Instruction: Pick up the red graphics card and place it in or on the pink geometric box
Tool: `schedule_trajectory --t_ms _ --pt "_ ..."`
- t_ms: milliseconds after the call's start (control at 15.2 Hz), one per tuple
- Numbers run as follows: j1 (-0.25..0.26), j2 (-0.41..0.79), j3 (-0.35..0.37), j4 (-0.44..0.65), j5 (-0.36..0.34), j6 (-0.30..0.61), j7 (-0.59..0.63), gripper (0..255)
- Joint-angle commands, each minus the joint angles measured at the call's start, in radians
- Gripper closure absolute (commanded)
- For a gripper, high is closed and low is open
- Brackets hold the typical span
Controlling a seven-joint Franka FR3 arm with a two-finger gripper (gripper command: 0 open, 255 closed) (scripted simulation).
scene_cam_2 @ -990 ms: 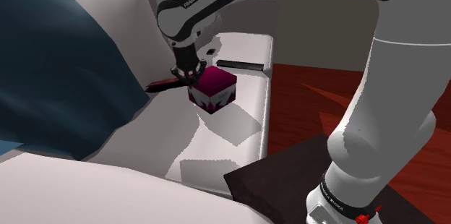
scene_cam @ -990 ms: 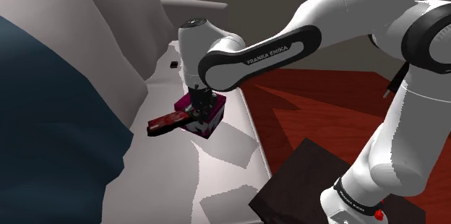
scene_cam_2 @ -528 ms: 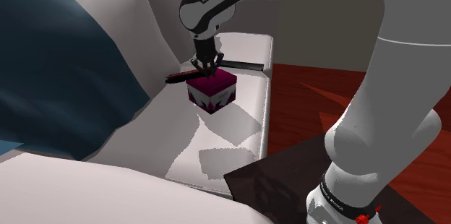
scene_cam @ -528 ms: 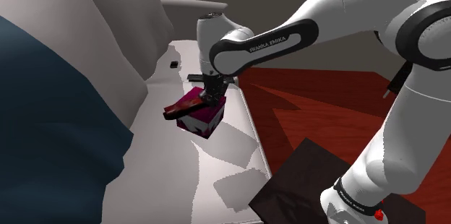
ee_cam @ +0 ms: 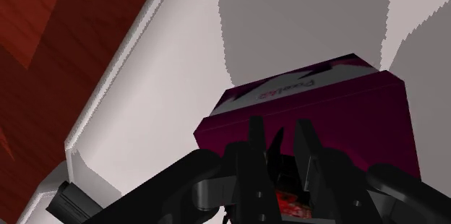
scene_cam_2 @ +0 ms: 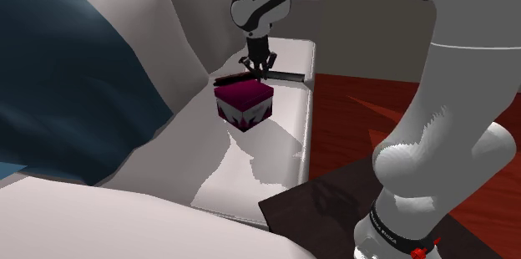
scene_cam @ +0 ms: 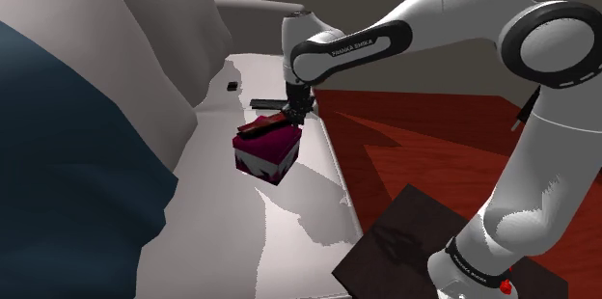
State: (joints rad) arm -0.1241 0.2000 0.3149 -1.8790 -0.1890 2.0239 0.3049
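The gripper (scene_cam: 293, 117) is closed on one end of the red graphics card (scene_cam: 260, 126), directly above the magenta box (scene_cam: 267, 157). The card extends across the box top; contact cannot be confirmed. Pickup and transfer appear complete. Lowering and release are outstanding.

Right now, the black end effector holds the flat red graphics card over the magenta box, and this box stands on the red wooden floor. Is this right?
Not quite: the magenta box with white pattern stands on the white sofa seat, not on the red wooden floor, as the shoulder view shows. The black end effector does hold the flat red graphics card over it.
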Motion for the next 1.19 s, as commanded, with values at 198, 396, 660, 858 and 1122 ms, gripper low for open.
schedule_trajectory --t_ms 198,396,660,858,1122 --pt "-0.018 0.029 -0.016 0.000 -0.011 0.032 -0.026 255" --pt "-0.017 0.045 -0.018 -0.020 -0.020 0.067 -0.017 255" --pt "-0.014 0.070 -0.022 -0.043 -0.033 0.112 -0.005 255" --pt "-0.012 0.091 -0.026 -0.057 -0.044 0.146 0.005 255" --pt "-0.011 0.098 -0.027 -0.062 -0.048 0.157 0.008 255"
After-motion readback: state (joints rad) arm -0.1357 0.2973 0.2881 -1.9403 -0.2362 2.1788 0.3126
